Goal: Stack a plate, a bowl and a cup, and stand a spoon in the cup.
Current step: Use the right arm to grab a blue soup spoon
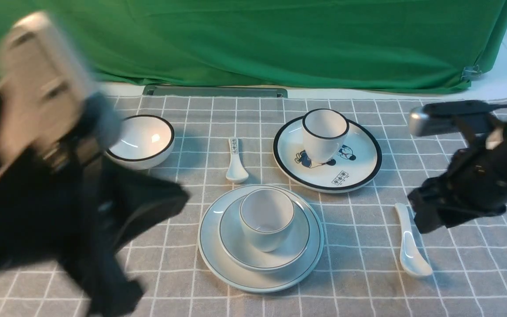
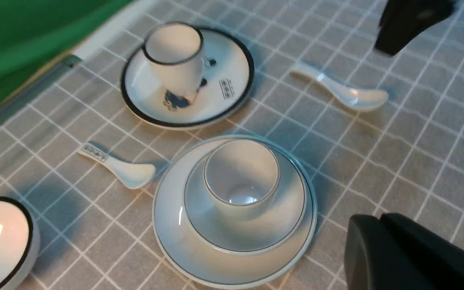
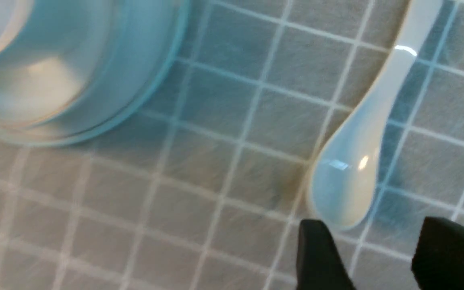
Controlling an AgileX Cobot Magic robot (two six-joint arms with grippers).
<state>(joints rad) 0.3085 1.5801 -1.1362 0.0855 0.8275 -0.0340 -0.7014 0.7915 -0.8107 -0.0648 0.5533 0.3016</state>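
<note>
Stack sits at centre of the surface [image 1: 368, 290], a grey checked cloth: plate [image 1: 260, 281] at the bottom, bowl [image 1: 288, 253] in it, cup [image 1: 266, 218] upright in the bowl, cup empty.
Spoon [image 1: 409, 251] lies flat on the cloth at 3 o'clock of the stack, apart from the plate, handle toward 12, scoop end toward 6.
Right arm [image 1: 478, 176] is at 3 o'clock of the spoon. Right jaws are apart, nothing between them. In the right wrist view the scoop end lies just ahead of the gap; can't tell if a finger touches it.
Left arm [image 1: 60, 198] is at 9 o'clock of the stack, heavily blurred in the front view. Left jaws are together and hold nothing, clear of the plate.
Other ware:
- black-rimmed plate [image 1: 359, 171] at 1 o'clock of the stack, with black-rimmed cup [image 1: 324, 134] standing on it
- marked spoon [image 1: 236, 163] at 11 o'clock
- black-rimmed bowl [image 1: 141, 141] at 10 o'clock
Green cloth [image 1: 280, 39] hangs across the back at 12.
</note>
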